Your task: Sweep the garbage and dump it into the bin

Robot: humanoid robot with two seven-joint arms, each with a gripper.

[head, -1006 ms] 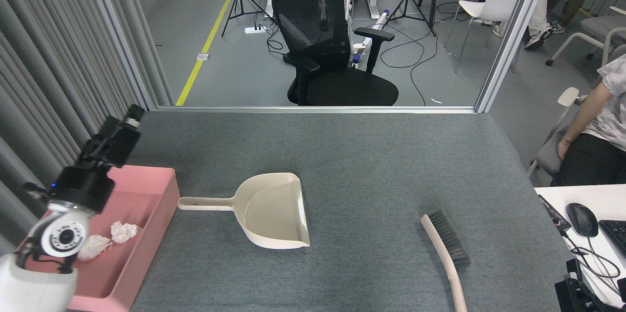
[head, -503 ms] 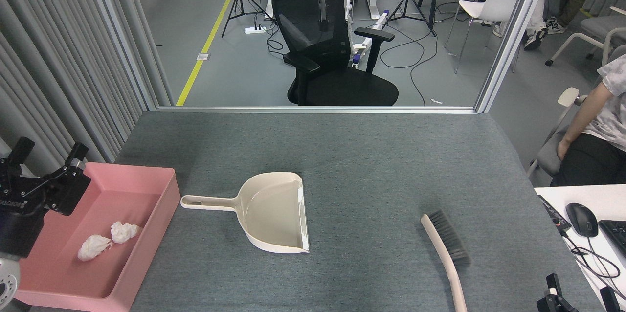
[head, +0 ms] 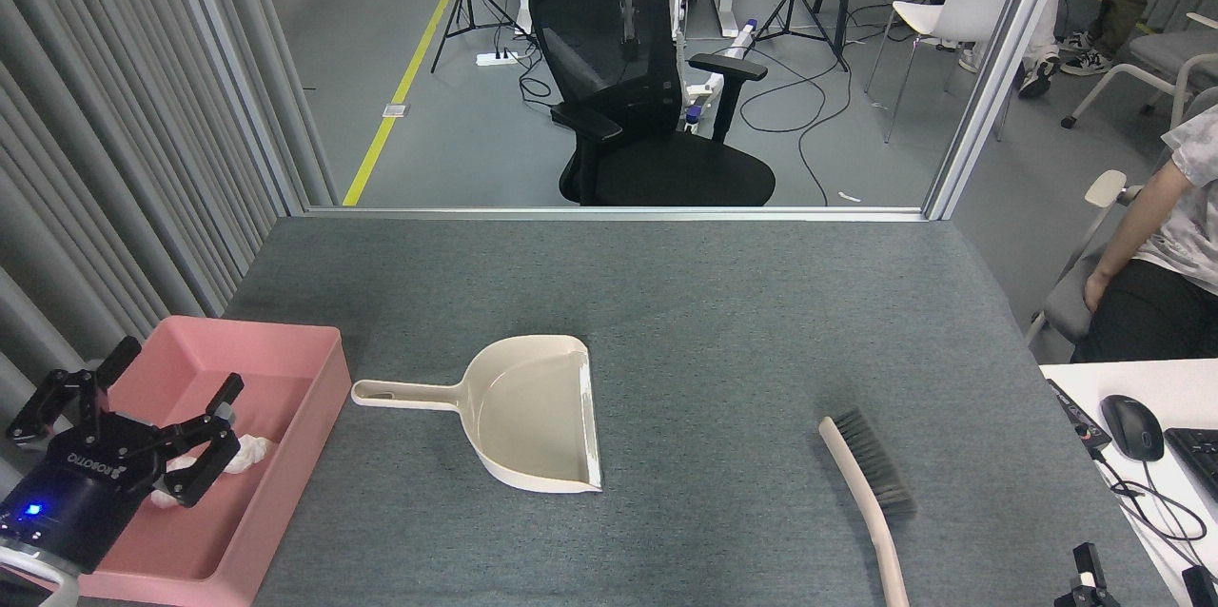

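**Two paper balls in the bin, tools laid down**

Two crumpled white paper balls [head: 249,451] lie inside the pink bin [head: 303,398] at the worktop's [head: 723,303] near-left corner; the left hand partly covers them now, so only white scraps show beside and behind its fingers. The left hand [head: 166,412] has come down a little, still high over the near end of the bin, within the last second — a second ago it stood high above the bin's far wall, half a second ago it hung at the bin's left edge. Its fingers are spread wide and grip nothing.

The beige dustpan [head: 533,417] rests flat near the middle of the worktop, handle pointing toward the bin, pan empty; it has barely shifted. The brush [head: 871,493] lies toward the near-right edge, bristles away from me, untouched by either hand. Of the right hand [head: 1085,583] only a dark tip peeks in at the near-right corner — I cannot tell whether it is spread or pressed together.

My reading: the sweeping and dumping are done, since no garbage shows on the grey worktop and both tools are released. The left arm looks to be pulling back toward rest, so the task seems essentially complete
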